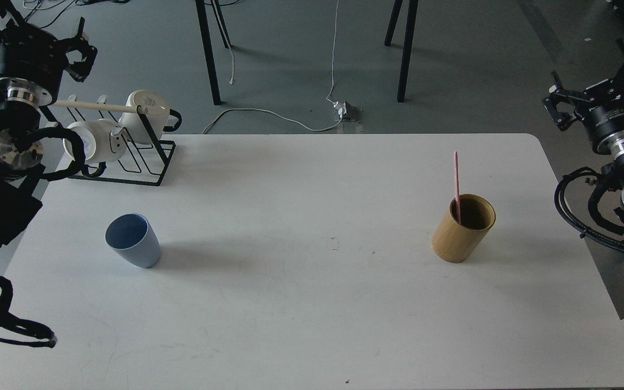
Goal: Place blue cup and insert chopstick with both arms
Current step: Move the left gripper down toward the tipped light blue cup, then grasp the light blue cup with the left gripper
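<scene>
The blue cup stands upright on the left part of the white table, its mouth tipped toward me. The pink chopstick leans inside a tan bamboo cylinder on the right part of the table, its top half sticking out. My left gripper hangs at the upper left above the mug rack, far from the cup, its fingers apart and empty. My right gripper hovers beyond the table's right edge, also open and empty, well right of the cylinder.
A black wire rack with two white mugs and a pale wooden rod stands at the table's back left corner. Black cables of my left arm lie over the front left edge. Table legs and a white cord are on the floor behind.
</scene>
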`<control>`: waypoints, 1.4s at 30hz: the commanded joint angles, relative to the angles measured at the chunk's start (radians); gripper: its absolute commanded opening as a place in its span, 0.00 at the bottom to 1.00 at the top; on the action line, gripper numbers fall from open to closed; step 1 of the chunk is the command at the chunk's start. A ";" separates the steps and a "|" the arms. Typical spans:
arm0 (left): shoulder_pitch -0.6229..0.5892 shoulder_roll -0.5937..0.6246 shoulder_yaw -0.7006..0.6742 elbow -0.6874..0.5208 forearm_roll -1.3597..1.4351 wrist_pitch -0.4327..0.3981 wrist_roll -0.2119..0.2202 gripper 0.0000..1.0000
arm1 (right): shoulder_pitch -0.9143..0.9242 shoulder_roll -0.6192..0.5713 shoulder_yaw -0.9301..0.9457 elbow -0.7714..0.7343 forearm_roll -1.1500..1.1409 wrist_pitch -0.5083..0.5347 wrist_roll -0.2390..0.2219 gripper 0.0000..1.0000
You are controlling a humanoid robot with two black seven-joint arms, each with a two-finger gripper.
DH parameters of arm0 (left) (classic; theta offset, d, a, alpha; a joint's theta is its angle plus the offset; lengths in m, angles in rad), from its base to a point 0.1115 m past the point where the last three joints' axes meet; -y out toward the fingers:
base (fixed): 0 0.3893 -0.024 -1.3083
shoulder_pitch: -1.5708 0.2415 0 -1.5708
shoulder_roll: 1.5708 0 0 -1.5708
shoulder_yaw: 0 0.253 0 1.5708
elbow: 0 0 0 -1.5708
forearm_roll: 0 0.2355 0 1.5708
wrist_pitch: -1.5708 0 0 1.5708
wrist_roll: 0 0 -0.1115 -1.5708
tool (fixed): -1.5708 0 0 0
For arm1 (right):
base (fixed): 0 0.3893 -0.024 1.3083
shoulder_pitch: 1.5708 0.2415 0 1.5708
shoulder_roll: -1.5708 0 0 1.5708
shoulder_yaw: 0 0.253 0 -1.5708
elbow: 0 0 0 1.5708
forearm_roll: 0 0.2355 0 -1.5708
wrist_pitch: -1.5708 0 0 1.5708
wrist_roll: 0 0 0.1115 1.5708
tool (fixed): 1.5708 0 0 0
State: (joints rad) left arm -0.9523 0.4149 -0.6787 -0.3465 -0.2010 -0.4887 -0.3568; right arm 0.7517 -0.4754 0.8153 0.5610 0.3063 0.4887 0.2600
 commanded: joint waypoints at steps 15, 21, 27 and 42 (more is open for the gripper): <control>0.076 0.221 0.033 -0.299 0.015 0.000 0.001 0.99 | 0.003 -0.005 0.014 0.005 0.002 0.000 0.008 1.00; 0.083 0.404 0.071 -0.535 0.335 0.000 0.001 0.99 | -0.008 -0.015 0.054 0.008 0.002 0.000 0.008 1.00; 0.092 0.542 0.076 -0.734 0.737 0.000 -0.016 0.99 | -0.008 -0.038 0.056 0.010 0.002 0.000 0.008 1.00; 0.251 0.710 0.252 -0.974 1.796 0.195 -0.097 0.91 | -0.008 -0.115 0.097 0.010 0.002 0.000 0.007 1.00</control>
State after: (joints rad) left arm -0.7181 1.1284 -0.4818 -1.3307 1.4598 -0.3763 -0.4440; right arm 0.7439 -0.5789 0.9122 0.5709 0.3091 0.4887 0.2672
